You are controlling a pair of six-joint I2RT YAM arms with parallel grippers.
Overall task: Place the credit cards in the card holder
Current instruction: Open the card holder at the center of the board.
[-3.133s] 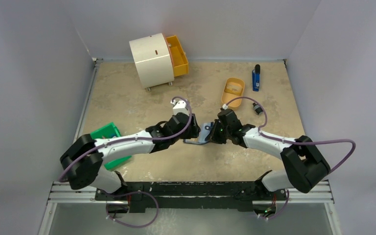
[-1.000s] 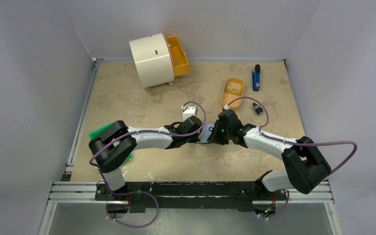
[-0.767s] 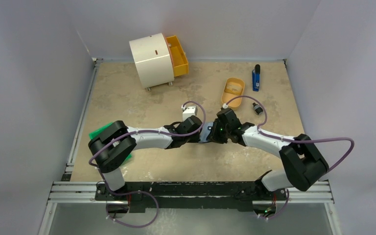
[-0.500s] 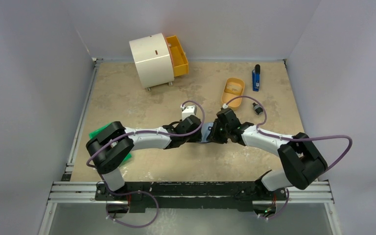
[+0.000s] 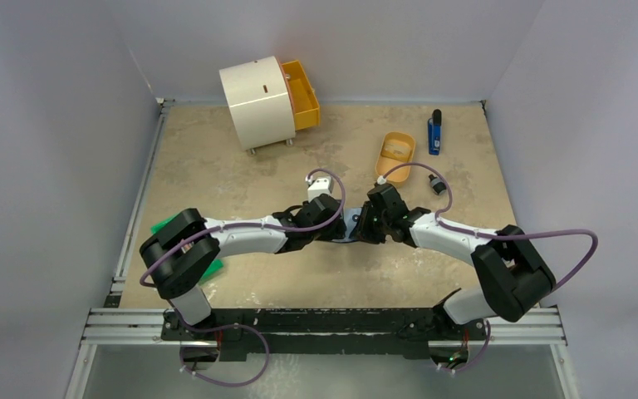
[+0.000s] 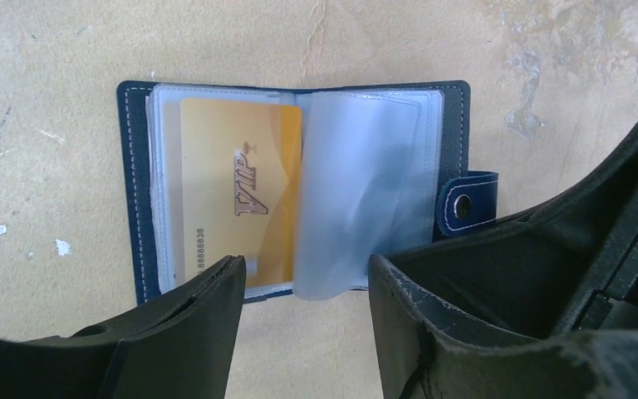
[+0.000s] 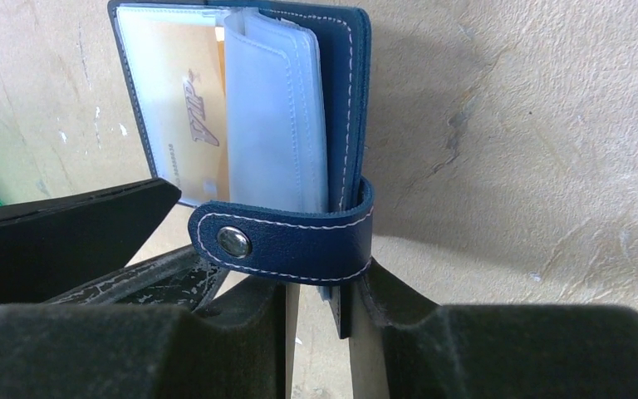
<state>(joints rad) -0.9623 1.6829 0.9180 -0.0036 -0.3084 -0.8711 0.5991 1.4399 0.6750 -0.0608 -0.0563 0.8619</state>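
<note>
The card holder (image 6: 365, 166), a navy wallet with a snap tab, lies open on the table between the two arms (image 5: 349, 226). One gold credit card (image 6: 237, 195) marked VIP sits inside its left clear sleeve, also seen in the right wrist view (image 7: 191, 108). My left gripper (image 6: 306, 274) hovers just short of the wallet's near edge, open with nothing between its fingers. My right gripper (image 7: 320, 307) is part open around the wallet's tab-side edge (image 7: 299, 241), and the tab curls over its fingers. Other credit cards are not clearly seen.
An orange oval tray (image 5: 395, 155) with something pale in it lies behind the right arm. Beside it are a blue object (image 5: 434, 133) and a small dark piece (image 5: 438, 186). A cream round drawer unit (image 5: 257, 101) stands at the back. A green box (image 5: 166, 224) sits under the left arm.
My left gripper has opened and come down, leaving the gold card in the sleeve. The right gripper has loosened its hold on the wallet.
</note>
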